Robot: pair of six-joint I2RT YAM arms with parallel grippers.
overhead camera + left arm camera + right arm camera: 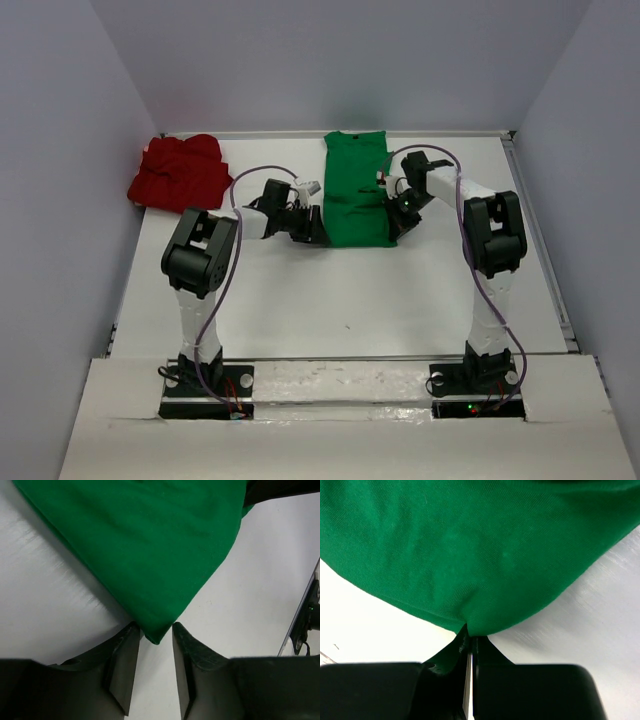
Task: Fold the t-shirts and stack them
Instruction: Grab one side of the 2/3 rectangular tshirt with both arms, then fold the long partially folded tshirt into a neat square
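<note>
Near edge: both arm bases are bolted side by side on the flat white table (350,300), and each arm reaches forward toward the middle.

Left gripper (154,630): fingers parted and unclenched. The near left corner of the bright green t-shirt of soft cloth (150,540) pokes into the mouth of the gap. Whether the pads touch the cloth cannot be told. The top view shows this gripper (310,225) low at the garment's near left corner.

Right gripper (470,636): fingers clamped together, pinching a small peak of the green t-shirt (470,545) at its near right edge. The cloth bunches up toward the pinch.

Mid table: the green t-shirt (355,190) lies folded into a long narrow band running near to far, flat on the surface between the two grippers.

Far left corner: the deep red t-shirt of soft cloth (180,172) sits in a crumpled heap, well apart from the green one but right beside the left arm.
</note>
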